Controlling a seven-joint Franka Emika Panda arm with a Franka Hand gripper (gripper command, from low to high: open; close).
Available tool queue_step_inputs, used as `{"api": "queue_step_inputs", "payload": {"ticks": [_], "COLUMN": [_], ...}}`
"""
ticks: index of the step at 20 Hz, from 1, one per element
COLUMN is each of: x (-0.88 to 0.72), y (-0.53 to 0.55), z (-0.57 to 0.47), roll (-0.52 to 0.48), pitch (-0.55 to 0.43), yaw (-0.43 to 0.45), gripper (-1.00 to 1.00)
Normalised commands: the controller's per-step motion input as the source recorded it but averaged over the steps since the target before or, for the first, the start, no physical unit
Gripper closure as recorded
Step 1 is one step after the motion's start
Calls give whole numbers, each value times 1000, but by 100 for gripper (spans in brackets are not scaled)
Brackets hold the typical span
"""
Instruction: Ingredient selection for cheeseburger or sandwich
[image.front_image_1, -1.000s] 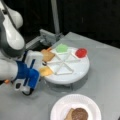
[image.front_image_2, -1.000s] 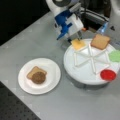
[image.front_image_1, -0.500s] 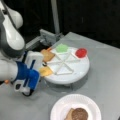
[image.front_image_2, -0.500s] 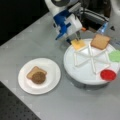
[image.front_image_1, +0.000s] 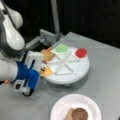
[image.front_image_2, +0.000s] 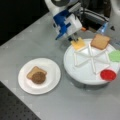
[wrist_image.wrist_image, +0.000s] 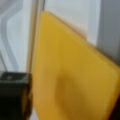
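The arm's end effector (image.front_image_2: 74, 39) sits low at the edge of the divided white tray (image.front_image_2: 82, 75), right at the yellow cheese square (image.front_image_2: 78, 44). In a front view its dark tip (image.front_image_1: 43, 68) touches the cheese (image.front_image_1: 47, 71), which lies in the tray compartment nearest the arm. From the wrist view the cheese (wrist_image.wrist_image: 72, 72) fills nearly everything, with one dark finger (wrist_image.wrist_image: 12, 95) pressed against its left edge; whether the fingers are clamped on the slice or only resting beside it, I cannot tell.

On the same tray, a tan toast square (image.front_image_2: 100, 41) lies in the compartment next to the cheese, a green leaf (image.front_image_2: 115, 55) in the one beyond that, and a red disc (image.front_image_2: 108, 74) further round, near the tray's rim. The compartments are split by white ribs meeting in the middle.

Well apart from the tray, on the grey worktop (image.front_image_2: 30, 47), stands a round white plate (image.front_image_2: 48, 81). On it lies another toast square (image.front_image_2: 32, 71) with the brown round patty (image.front_image_2: 38, 77) on top, nothing over the patty yet. In a front view the plate (image.front_image_1: 62, 107) shows at the bottom with that patty (image.front_image_1: 79, 114) on it.
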Motion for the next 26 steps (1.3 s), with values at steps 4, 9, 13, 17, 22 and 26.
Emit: {"api": "queue_step_inputs", "payload": {"ticks": [4, 9, 13, 17, 22, 26], "x": [233, 232, 254, 288, 280, 235], "y": [-233, -265, -294, -321, -406, -488], "z": [-54, -119, -152, -64, 119, 215], "roll": [251, 234, 216, 210, 191, 194], "pitch": [-51, -33, -16, 13, 94, 162], "yaw": [150, 140, 128, 122, 109, 109], "gripper": [100, 100, 100, 100, 100, 100]}}
